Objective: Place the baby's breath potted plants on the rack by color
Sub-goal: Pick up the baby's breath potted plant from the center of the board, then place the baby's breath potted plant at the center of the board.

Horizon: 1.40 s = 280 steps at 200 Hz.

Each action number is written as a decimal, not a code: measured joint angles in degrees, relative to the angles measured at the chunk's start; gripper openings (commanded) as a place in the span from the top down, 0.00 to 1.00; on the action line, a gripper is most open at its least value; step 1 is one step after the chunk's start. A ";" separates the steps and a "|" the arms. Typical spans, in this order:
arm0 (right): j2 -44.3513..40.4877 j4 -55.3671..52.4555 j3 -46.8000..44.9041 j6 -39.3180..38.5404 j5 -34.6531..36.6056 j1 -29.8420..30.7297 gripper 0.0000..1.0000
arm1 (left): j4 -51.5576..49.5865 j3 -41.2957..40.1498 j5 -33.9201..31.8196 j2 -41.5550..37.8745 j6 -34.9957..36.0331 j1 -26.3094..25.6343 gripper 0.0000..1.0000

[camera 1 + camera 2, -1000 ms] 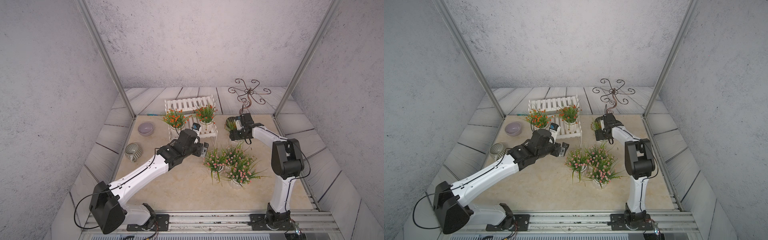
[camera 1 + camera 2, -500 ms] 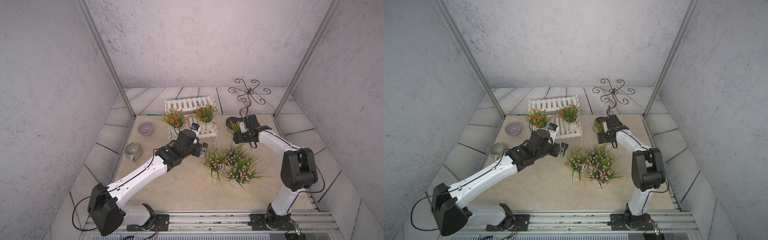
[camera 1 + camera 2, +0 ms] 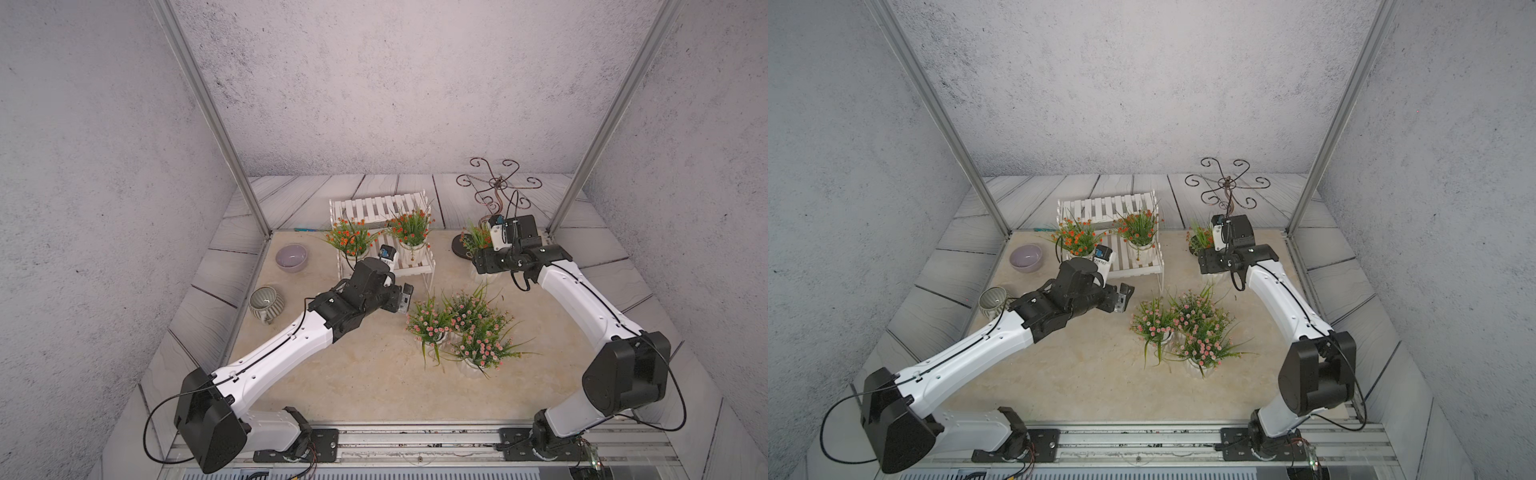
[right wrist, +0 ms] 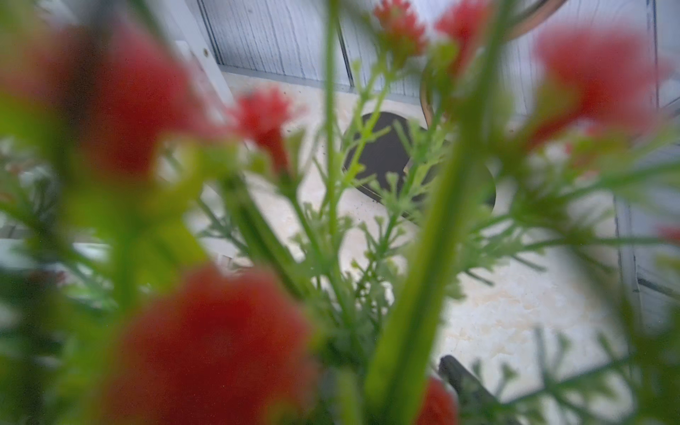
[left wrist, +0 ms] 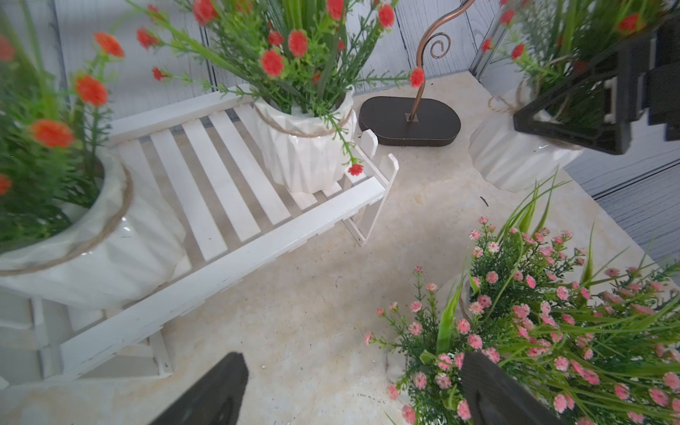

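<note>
Left gripper (image 5: 351, 364): jaws spread wide, nothing held; hung just beside the pink plants (image 3: 461, 324).
Right gripper (image 3: 482, 262): fingers clamped on the loose orange-red plant (image 3: 477, 237).
Loose orange-red plant: lifted off the tabletop in the right gripper, near the scrolled metal stand (image 3: 494, 185).
Rack (image 3: 376, 208): left rack plant (image 3: 351, 241) and right rack plant (image 3: 409, 228), both orange-red, stood on the front tier.
Pink plants: three clustered on the tabletop (image 3: 365, 374).

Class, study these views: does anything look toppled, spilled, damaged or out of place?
Nothing stands out: nothing is toppled or spilled. The grey pot and the purple bowl hold no plant.
</note>
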 measured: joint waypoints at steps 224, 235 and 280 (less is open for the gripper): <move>16.61 11.96 1.44 2.23 -5.90 46.10 0.21 | -22.73 -10.01 -17.46 -41.55 -7.02 15.72 0.05; 18.80 13.84 1.31 2.43 -6.03 46.10 0.20 | -23.65 -10.56 -17.59 -41.81 -7.43 15.72 0.05; 22.47 17.97 -0.70 2.49 -5.75 46.10 0.14 | -25.14 -13.11 -16.33 -41.33 -9.35 15.72 0.05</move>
